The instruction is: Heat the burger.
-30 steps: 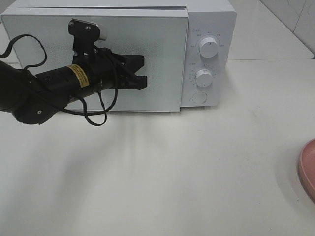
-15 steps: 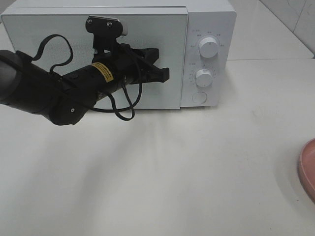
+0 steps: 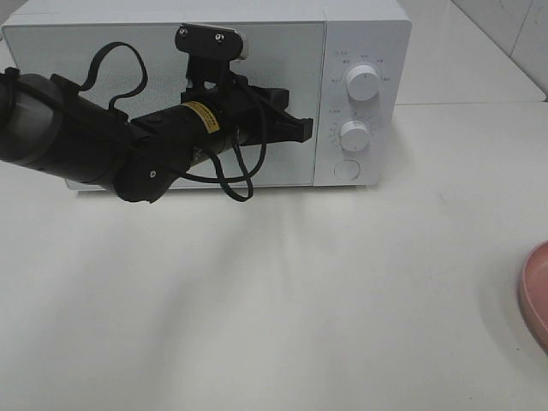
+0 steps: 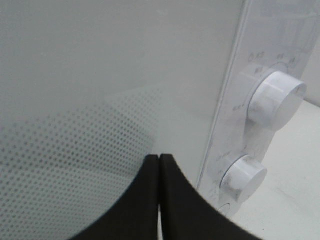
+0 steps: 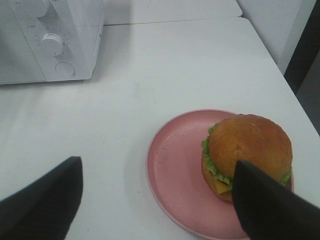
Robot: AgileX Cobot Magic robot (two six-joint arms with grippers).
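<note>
Against the closed door of the white microwave [image 3: 171, 94], the left hand [image 3: 301, 128] hangs with its fingers pressed together — the tips sit just beside the door's right edge, perhaps touching it, near the two knobs [image 4: 276, 100]. Well apart on the white desk [image 3: 300, 300], the burger [image 5: 247, 152] sits on the pink plate [image 5: 175, 170], the right hand [image 5: 155, 197] spread wide above it — holding nothing.
</note>
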